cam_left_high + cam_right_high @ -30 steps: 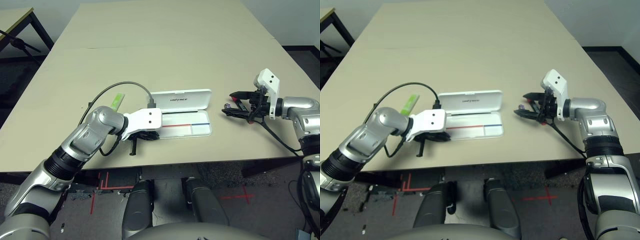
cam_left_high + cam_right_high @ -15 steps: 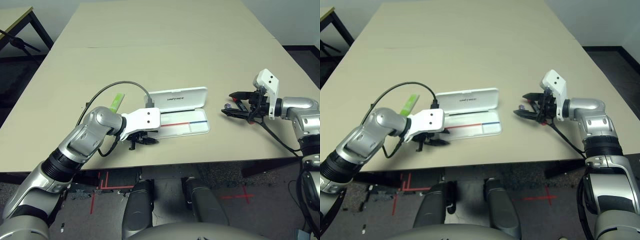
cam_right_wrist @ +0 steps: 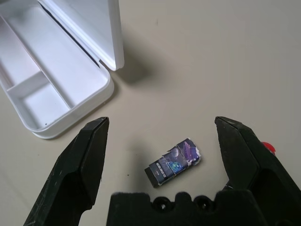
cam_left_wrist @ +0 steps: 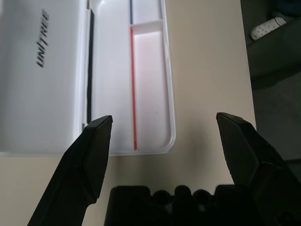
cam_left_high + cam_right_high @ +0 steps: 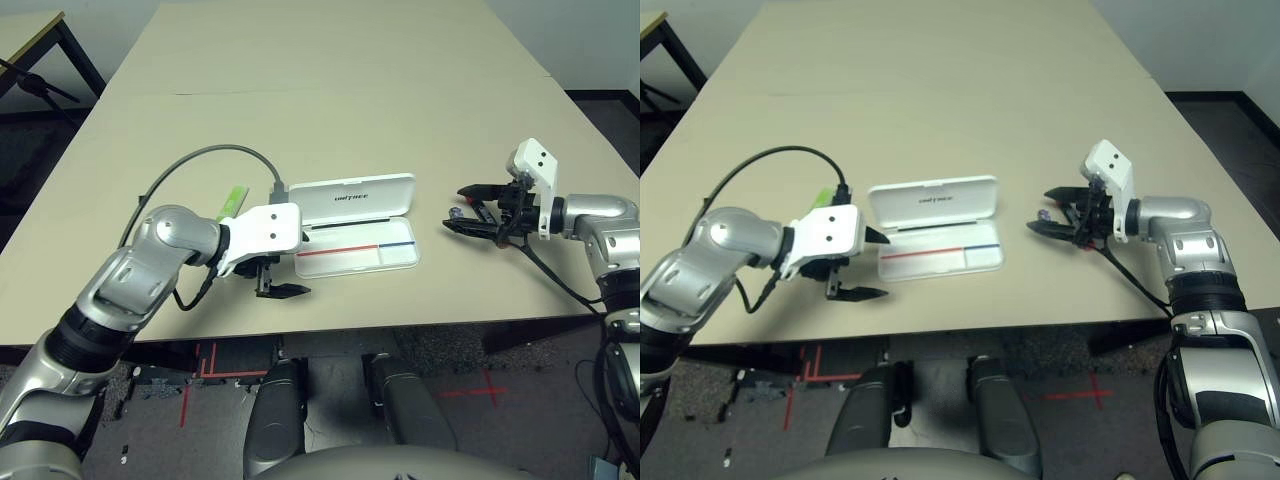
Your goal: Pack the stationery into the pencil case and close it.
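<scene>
Lime-green bar (image 5: 232, 203): lying flat on the table (image 5: 330, 90) at far left, long axis running near-to-far, its near end passing behind the left arm's white wrist housing; it is sitting just left of the case and closest to the left arm. Left gripper (image 5: 283, 280): hovering above the near table edge, just off the case's left short end and pointing right along the case's length; its jaws are standing spread wide and are holding and touching nothing. Pencil case (image 5: 365, 243): lying open, long axis left-to-right, the lid (image 4: 42, 75) with UNITREE print hinged back on the far side, the tray with its red-and-blue line on the near side; a thin dark strip is showing along the hinge, too narrow to identify. Small dark block (image 3: 176, 162): resting on the table right of the case and apart from it, directly ahead of the right gripper and between its two fingers as the wrist view is looking along them; this arm is by far the nearer. Right gripper (image 5: 463, 209): pointing left toward the case, jaws fully spread, gripping nothing. Red object (image 3: 267, 147): peeking out beside the right finger, probably the marker.
</scene>
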Available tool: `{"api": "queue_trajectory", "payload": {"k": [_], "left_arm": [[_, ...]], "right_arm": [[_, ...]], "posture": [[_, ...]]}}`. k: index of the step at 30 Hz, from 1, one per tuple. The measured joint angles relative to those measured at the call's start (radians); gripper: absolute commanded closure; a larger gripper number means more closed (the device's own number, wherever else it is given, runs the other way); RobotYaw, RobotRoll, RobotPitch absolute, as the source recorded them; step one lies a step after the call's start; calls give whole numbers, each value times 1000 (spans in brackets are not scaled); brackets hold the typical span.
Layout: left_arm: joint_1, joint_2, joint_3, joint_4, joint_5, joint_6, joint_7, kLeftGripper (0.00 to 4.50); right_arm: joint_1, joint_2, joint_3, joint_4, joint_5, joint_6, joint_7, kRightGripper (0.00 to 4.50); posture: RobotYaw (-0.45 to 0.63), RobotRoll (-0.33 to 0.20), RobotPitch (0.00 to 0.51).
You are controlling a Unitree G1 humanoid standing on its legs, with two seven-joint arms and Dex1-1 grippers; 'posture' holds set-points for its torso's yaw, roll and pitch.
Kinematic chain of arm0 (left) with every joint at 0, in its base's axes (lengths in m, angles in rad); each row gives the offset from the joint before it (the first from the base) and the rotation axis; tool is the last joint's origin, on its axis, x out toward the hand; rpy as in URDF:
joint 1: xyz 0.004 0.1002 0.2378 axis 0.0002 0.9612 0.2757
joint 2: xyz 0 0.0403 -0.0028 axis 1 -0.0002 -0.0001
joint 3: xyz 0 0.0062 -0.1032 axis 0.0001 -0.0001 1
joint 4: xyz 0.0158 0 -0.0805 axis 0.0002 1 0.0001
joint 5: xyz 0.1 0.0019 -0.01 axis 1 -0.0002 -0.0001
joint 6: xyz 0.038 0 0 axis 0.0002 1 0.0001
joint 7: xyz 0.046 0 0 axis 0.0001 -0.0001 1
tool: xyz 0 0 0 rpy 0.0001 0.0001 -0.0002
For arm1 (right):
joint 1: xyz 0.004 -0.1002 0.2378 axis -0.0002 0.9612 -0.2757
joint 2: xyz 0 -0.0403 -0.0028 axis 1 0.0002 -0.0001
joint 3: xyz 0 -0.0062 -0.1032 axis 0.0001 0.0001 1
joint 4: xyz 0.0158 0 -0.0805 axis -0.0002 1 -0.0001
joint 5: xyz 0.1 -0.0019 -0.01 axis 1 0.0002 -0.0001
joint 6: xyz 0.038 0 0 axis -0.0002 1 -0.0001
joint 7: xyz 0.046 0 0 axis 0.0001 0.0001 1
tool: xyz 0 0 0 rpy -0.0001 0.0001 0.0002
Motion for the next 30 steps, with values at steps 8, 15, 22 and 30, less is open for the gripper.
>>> {"api": "queue_trajectory", "payload": {"k": [8, 15, 22, 30], "left_arm": [[-13, 57, 128, -14, -91, 24, 1, 54], [-43, 61, 179, -80, -186, 62, 13, 54], [-47, 61, 191, -80, -222, 62, 32, 54], [-44, 59, 181, -79, -224, 44, 41, 54]], "right_arm": [[46, -34, -58, -150, 54, 162, -87, 0], [75, -72, -66, -308, 79, 420, -215, 0], [45, -110, -79, -359, 81, 635, -338, 0], [-69, -139, -20, -316, 50, 822, -442, 0]], "posture": [[-25, 0, 174], [-30, 0, 180], [-37, 0, 183], [-37, 0, 179]]}}
